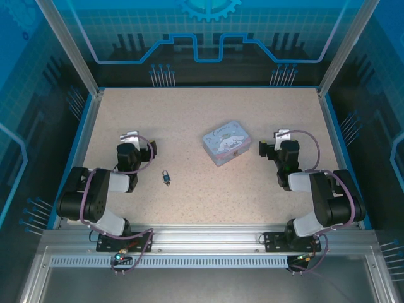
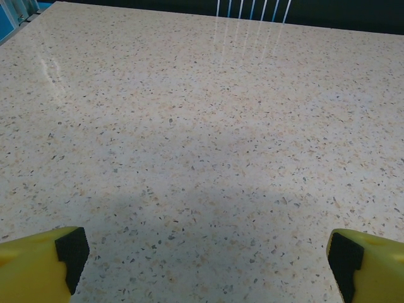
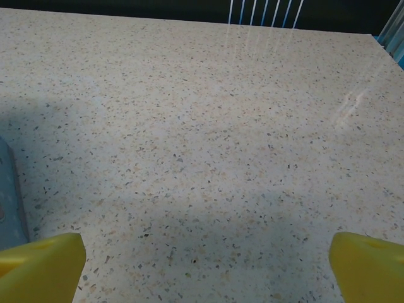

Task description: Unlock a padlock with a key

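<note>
The padlock (image 1: pixel 166 178) is a tiny dark bluish piece lying on the speckled table, between the left arm and the tin. I cannot tell the key apart from it at this size. My left gripper (image 1: pixel 141 140) hovers to the padlock's upper left, open and empty. In the left wrist view its yellow fingers (image 2: pixel 38 265) stand wide apart, the left gripper (image 2: pixel 205 268) spanning bare table. My right gripper (image 1: pixel 273 140) is open just right of the tin. The right gripper (image 3: pixel 205 271) also has nothing between its fingertips.
A pale lavender tin (image 1: pixel 226 142) with a cartoon character lies in the middle of the table; its edge (image 3: pixel 9 196) shows at the left of the right wrist view. Blue-rimmed walls (image 1: pixel 85 120) enclose the table.
</note>
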